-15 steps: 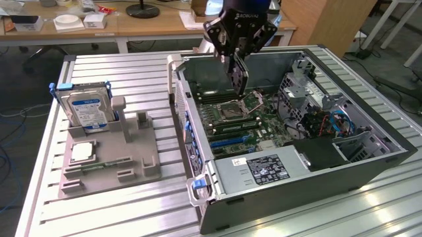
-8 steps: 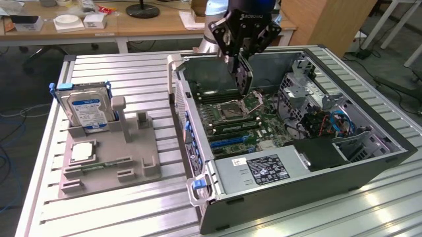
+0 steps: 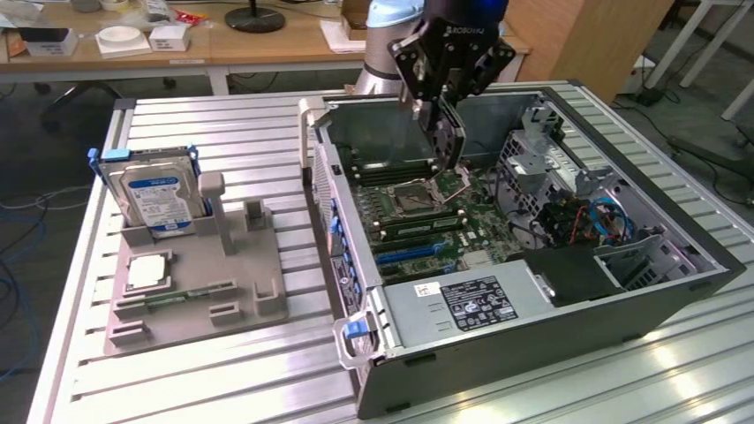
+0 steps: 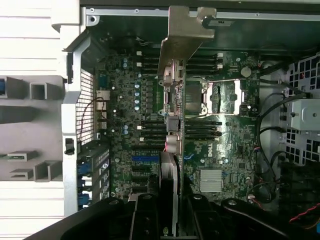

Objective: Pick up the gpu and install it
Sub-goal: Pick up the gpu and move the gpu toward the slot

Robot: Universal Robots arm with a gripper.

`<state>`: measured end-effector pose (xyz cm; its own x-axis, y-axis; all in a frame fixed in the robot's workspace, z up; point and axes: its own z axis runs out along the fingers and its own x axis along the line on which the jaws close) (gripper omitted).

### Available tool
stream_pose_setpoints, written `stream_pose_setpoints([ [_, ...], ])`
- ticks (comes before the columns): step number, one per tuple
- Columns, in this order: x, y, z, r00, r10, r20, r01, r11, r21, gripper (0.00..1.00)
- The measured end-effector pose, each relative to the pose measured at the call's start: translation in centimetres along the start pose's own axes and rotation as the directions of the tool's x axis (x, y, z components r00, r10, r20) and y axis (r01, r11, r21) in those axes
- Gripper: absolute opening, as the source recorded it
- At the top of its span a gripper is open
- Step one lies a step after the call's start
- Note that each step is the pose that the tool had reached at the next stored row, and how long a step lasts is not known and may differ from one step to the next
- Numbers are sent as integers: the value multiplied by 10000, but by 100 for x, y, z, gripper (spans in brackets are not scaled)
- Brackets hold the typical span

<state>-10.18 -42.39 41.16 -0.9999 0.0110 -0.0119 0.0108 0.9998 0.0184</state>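
Note:
The gpu [image 3: 449,141] hangs edge-on from my gripper [image 3: 444,104], a thin dark card held above the open computer case [image 3: 659,291]. Its lower end is still well above the motherboard [image 3: 430,225]. In the wrist view the gpu [image 4: 172,125] runs as a narrow strip across the motherboard [image 4: 230,145], with its silver bracket [image 4: 182,35] at the far end by the case wall. My gripper [image 4: 172,212] is shut on the card, one dark finger [image 4: 145,215] on each side of it.
On the exterior view's left a grey fixture tray [image 3: 242,296] holds an upright hard drive [image 3: 159,199], a processor chip [image 3: 147,272] and a memory stick [image 3: 189,296]. Inside the case lie the power supply [image 3: 471,305], a drive cage [image 3: 554,155] and loose cables [image 3: 595,221].

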Motion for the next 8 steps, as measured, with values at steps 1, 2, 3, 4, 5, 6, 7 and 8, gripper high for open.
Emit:
stream_pose_setpoints([
  [1,-21,0,1,10000,1,0,-1,10000,1,27],
  [2,-45,0,3,10000,1,0,-1,10000,1,27],
  [3,-68,1,4,10000,1,-1,-1,10000,1,27],
  [4,-89,1,6,10000,1,-1,-1,10000,1,27],
  [5,-110,1,8,10000,0,0,0,10000,1,27],
  [6,-131,1,10,10000,0,-1,0,10000,1,27],
  [7,-154,2,13,10000,0,-1,0,10000,1,27],
  [8,-174,2,15,10000,1,0,-1,10000,1,27],
])
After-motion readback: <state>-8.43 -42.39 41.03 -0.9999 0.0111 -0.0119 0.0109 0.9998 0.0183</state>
